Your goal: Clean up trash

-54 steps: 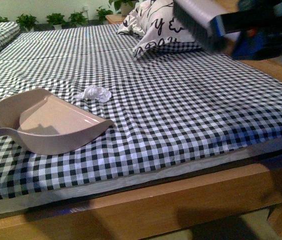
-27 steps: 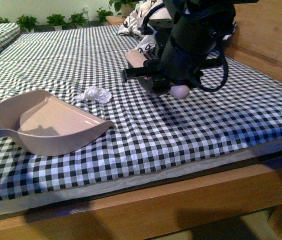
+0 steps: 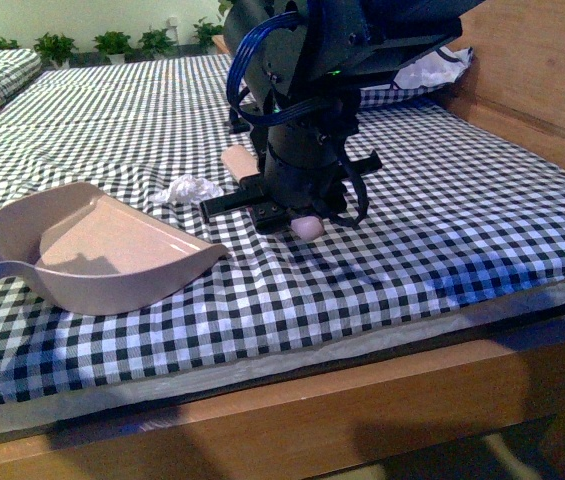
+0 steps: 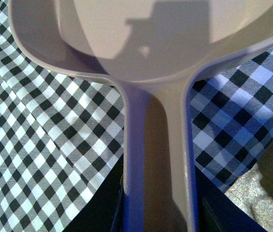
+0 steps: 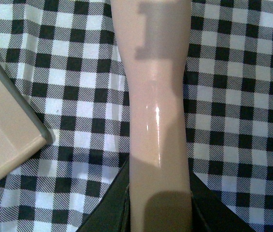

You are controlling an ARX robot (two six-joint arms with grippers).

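Right pincer (image 3: 280, 212) pinches a pink brush handle (image 5: 158, 121) beside the paper wad (image 3: 188, 188); left pincer, apparently unseen, clamps the dustpan (image 3: 112, 250) handle.

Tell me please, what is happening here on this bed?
A two-armed robot is cleaning up trash on a bed with a checkered sheet. Its left gripper holds the handle of a pink dustpan, which rests on the sheet near the bed's front edge. Its right gripper holds a pink brush handle low over the sheet. The trash, a small crumpled paper wad, lies on the sheet just beyond the dustpan, left of the right arm. It is not yet in the pan.
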